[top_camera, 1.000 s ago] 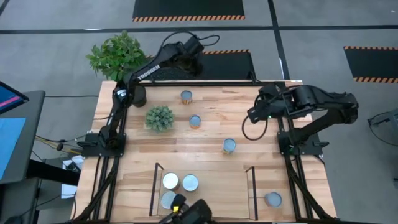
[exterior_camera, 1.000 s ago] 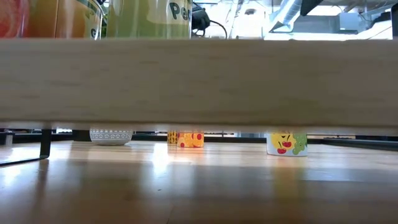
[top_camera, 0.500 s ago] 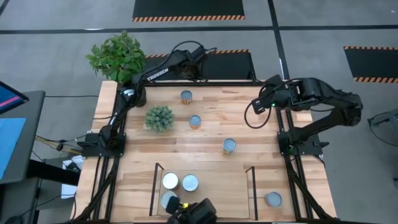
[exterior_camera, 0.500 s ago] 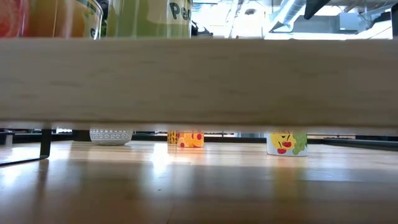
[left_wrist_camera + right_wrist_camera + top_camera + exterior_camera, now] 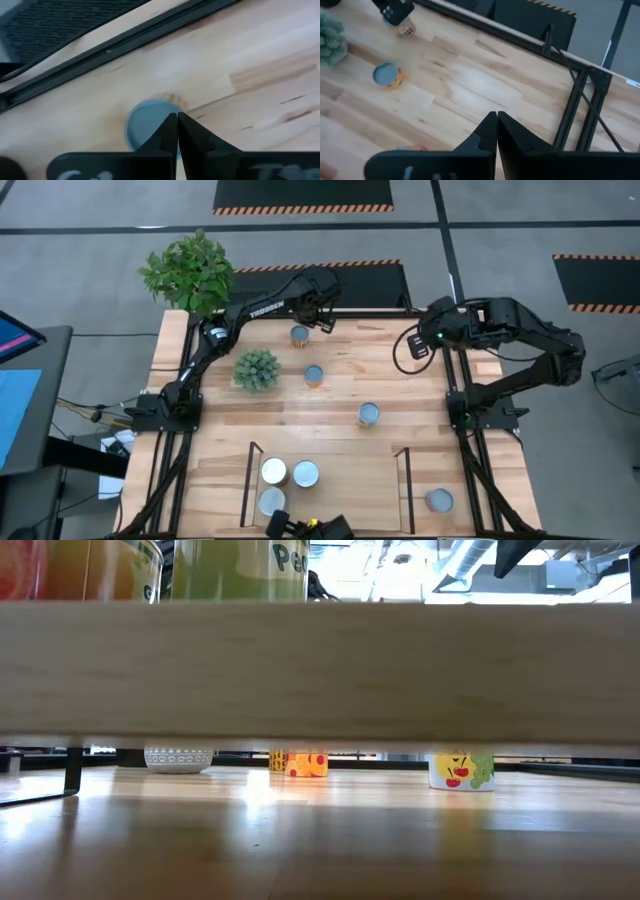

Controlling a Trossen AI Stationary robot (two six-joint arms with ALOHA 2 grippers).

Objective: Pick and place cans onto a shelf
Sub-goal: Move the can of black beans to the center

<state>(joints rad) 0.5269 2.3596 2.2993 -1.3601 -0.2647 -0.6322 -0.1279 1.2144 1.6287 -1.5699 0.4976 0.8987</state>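
Two matte black jointed arms stand on black tubular frames at the picture's left and right edges. The left arm (image 5: 250, 308) carries white lettering along its link. The right arm (image 5: 520, 330) trails a looped black cable and shows a small green light.

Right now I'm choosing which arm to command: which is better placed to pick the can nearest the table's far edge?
Left. The left gripper, fingers shut, hovers beside that can; the right gripper, also shut, sits farther away over bare table.
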